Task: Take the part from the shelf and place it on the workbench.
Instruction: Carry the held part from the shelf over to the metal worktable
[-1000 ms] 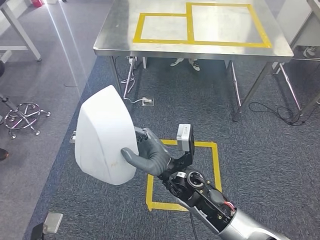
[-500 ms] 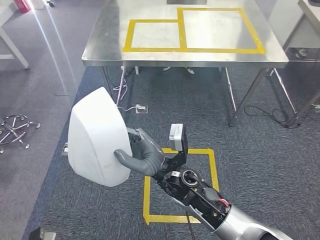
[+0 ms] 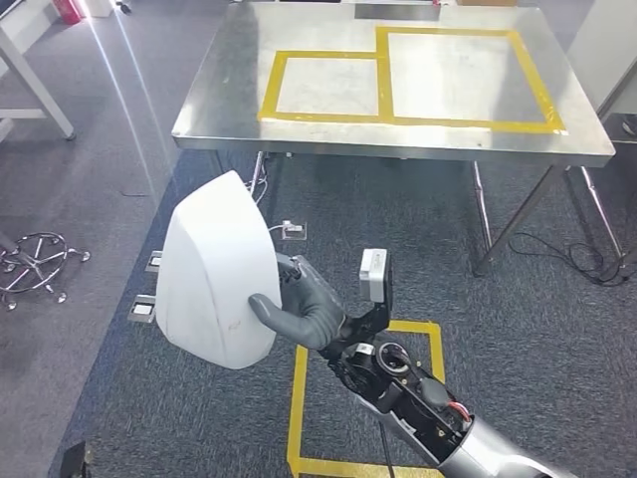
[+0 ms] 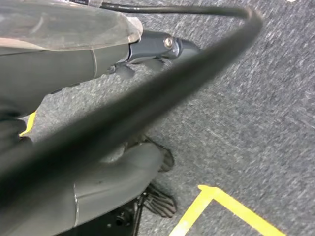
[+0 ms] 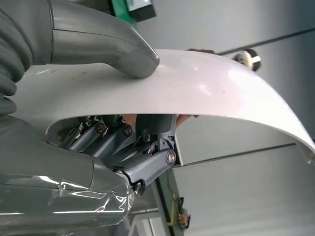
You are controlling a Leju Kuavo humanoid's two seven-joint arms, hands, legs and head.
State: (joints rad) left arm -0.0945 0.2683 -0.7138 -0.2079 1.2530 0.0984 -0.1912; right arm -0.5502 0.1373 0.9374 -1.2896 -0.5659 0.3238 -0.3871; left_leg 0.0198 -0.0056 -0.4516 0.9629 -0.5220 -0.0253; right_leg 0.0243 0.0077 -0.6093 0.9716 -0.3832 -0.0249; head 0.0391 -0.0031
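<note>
under the curved white part (image 5: 208, 93), the dark fingers (image 5: 122, 140) of the right hand (image 3: 305, 309) curl inside its hollow while the thick grey thumb (image 5: 111, 42) presses on its outer skin, so the shell is clamped between them. from the head view the same hand grips the part's (image 3: 214, 269) lower right edge, thumb laid across the white face, and carries it in the air above the dark grey carpet (image 3: 526, 299), well short of the surface (image 3: 225, 90). the silver right arm (image 3: 481, 453) reaches in from the lower right, with a small white and black box (image 3: 374, 271) standing at the wrist. a square of yellow tape (image 3: 297, 398) lies on the carpet beneath the arm. ahead stands the steel surface, marked with two yellow tape rectangles (image 3: 390, 75) side by side. cables (image 3: 570, 254) trail on the floor beside its legs. a chrome chair base (image 3: 34, 261) sits at the far left. whether the left hand (image 4: 74, 54) is open or closed i cannot tell; its wrist view looks down at carpet and a strip of yellow tape (image 4: 223, 204).
</note>
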